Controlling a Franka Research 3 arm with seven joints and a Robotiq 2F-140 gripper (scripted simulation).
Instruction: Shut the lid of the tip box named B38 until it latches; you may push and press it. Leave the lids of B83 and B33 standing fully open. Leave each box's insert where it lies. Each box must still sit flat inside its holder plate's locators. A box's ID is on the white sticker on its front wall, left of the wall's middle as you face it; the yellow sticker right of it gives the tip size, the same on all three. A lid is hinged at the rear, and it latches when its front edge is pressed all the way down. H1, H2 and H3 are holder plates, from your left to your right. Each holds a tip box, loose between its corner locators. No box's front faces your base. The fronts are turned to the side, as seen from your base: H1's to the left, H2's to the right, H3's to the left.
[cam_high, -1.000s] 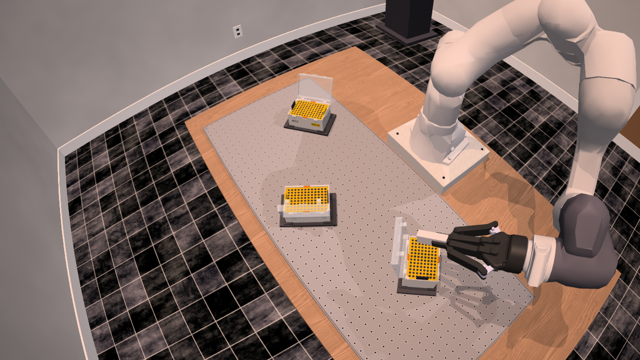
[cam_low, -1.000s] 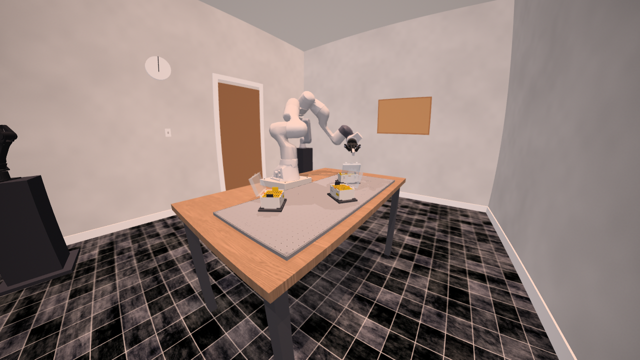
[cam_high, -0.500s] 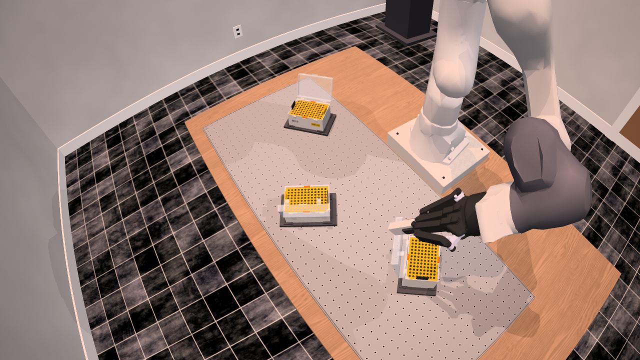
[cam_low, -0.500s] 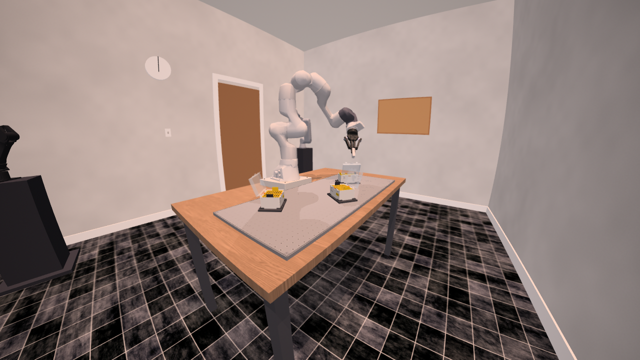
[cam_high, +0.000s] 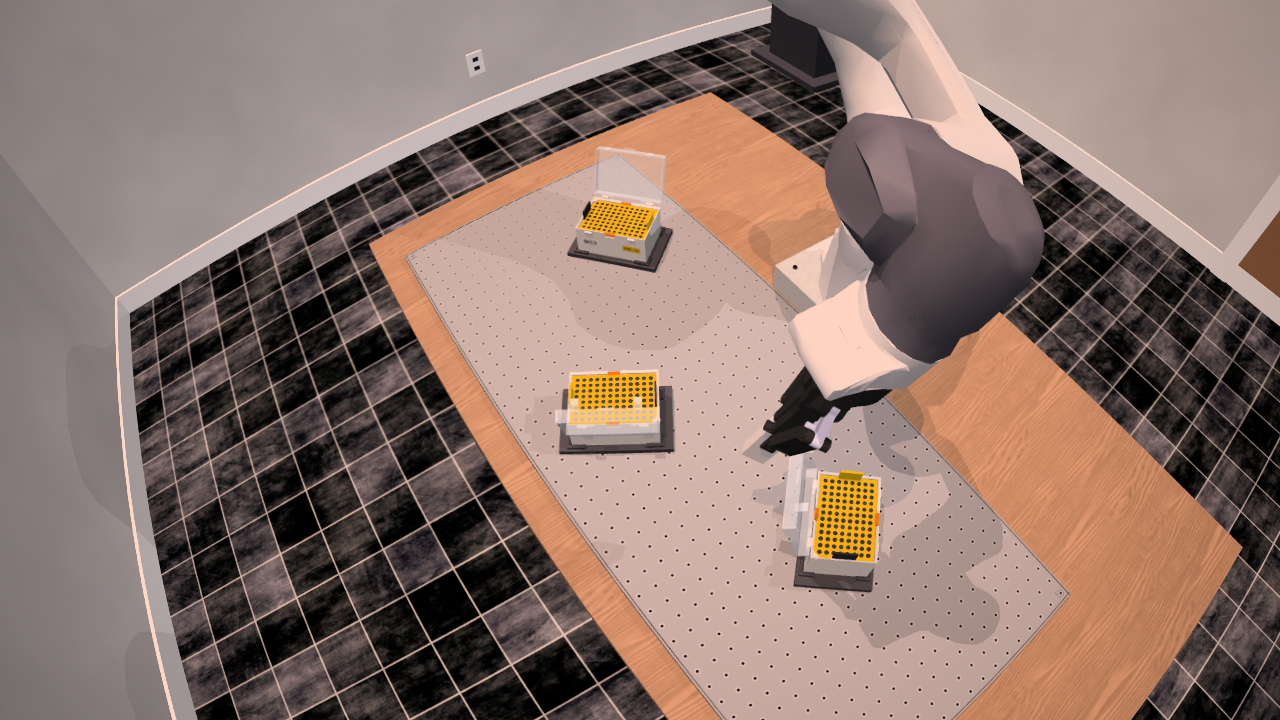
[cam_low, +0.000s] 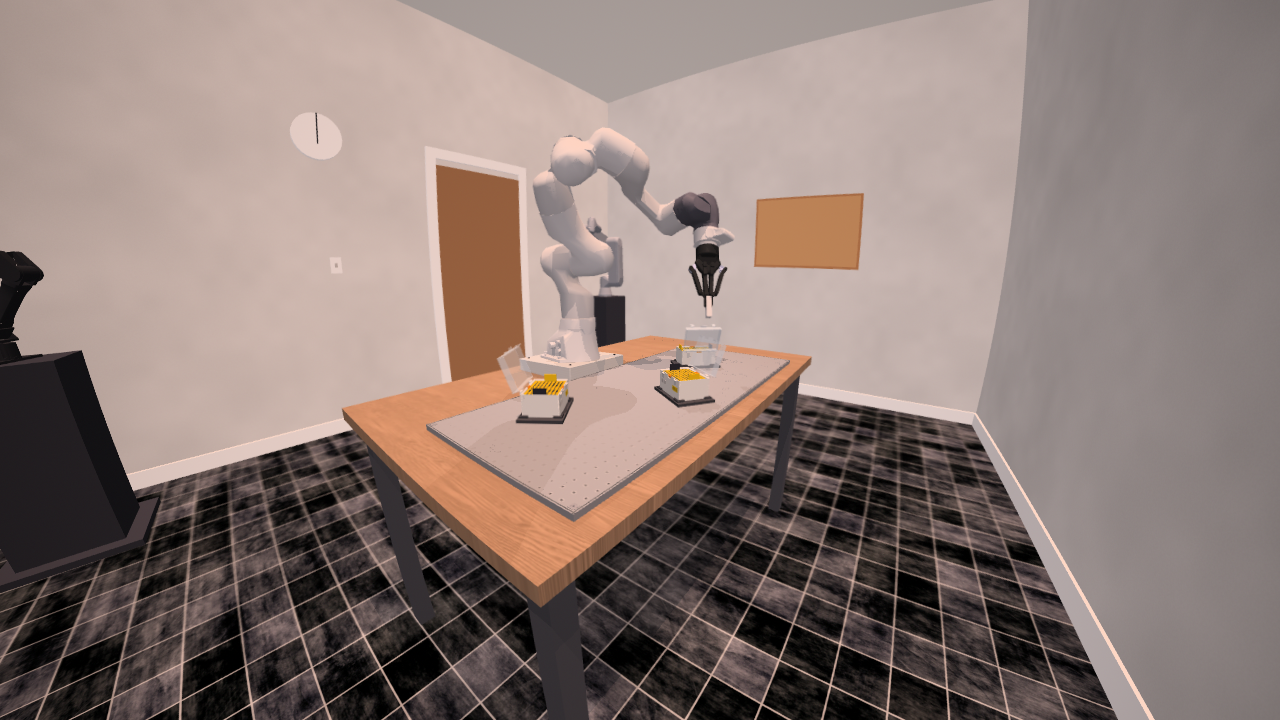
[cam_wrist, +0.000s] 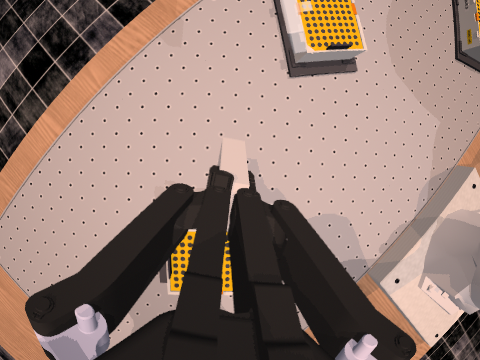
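Three tip boxes with yellow inserts sit on dark holder plates on the perforated mat. One box (cam_high: 619, 228) stands far from the arm with its clear lid (cam_high: 629, 174) upright. A second box (cam_high: 615, 407) is in the middle. The third box (cam_high: 841, 528) is nearest the gripper, and its lid (cam_high: 792, 501) stands upright along its side. My gripper (cam_high: 774, 443) is shut and empty. It hangs well above that third box (cam_low: 700, 344), fingers pointing down (cam_low: 707, 308). In the wrist view the fingertips (cam_wrist: 234, 170) are over bare mat, beyond that box's insert. The ID stickers are too small to read.
The arm's white base plate (cam_wrist: 434, 274) is bolted to the wooden table beside the mat. The wrist view also shows the middle box (cam_wrist: 323, 14) and part of the far box's plate (cam_wrist: 468, 27). The mat's raised edge (cam_high: 1065, 595) runs around the work area.
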